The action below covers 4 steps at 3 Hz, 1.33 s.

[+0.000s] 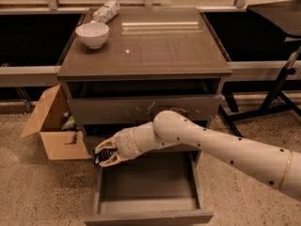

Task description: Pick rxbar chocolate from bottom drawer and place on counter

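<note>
The bottom drawer [148, 215] of the grey-brown cabinet is pulled open, and its floor looks bare. My gripper [105, 153] hangs over the drawer's rear left corner, just above the rim, with the white arm reaching in from the right. Its fingers are shut on a small black flat thing, the rxbar chocolate [100, 157], which is mostly hidden between them. The counter [155, 46] is the glossy brown top of the cabinet, well above the gripper.
A white bowl [92, 34] and a white-and-grey packet [106, 11] sit at the counter's back left. An open cardboard box [49, 126] stands on the floor left of the cabinet. Black stand legs [277, 95] spread on the floor at the right.
</note>
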Motion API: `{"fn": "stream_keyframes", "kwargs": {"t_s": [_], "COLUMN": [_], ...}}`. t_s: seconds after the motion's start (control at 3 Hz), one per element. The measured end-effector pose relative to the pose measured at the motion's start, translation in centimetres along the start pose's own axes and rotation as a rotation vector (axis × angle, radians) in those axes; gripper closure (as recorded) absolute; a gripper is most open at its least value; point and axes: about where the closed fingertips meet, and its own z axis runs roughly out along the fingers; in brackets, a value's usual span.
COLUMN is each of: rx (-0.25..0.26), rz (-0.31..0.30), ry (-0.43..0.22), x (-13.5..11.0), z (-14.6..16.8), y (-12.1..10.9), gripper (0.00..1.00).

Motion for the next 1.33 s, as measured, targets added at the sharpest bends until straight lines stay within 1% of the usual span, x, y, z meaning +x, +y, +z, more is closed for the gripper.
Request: {"fn": "stream_keyframes", "kwargs": {"t_s": [0.33,0.67,1.0,1.33], "rx": [0.033,0.033,0.091,0.146], "rz": [-0.110,-0.110,-0.191,-0.327], "ry": [0.018,0.018,0.007,0.025], "x": [-5.0,-4.9,-7.5,-12.5], "z": [-3.1,-3.1,-5.9,-10.8], "y": [-3.5,-3.5,-6.7,-12.2], "gripper": [1.00,1.00,1.00,1.00]}}
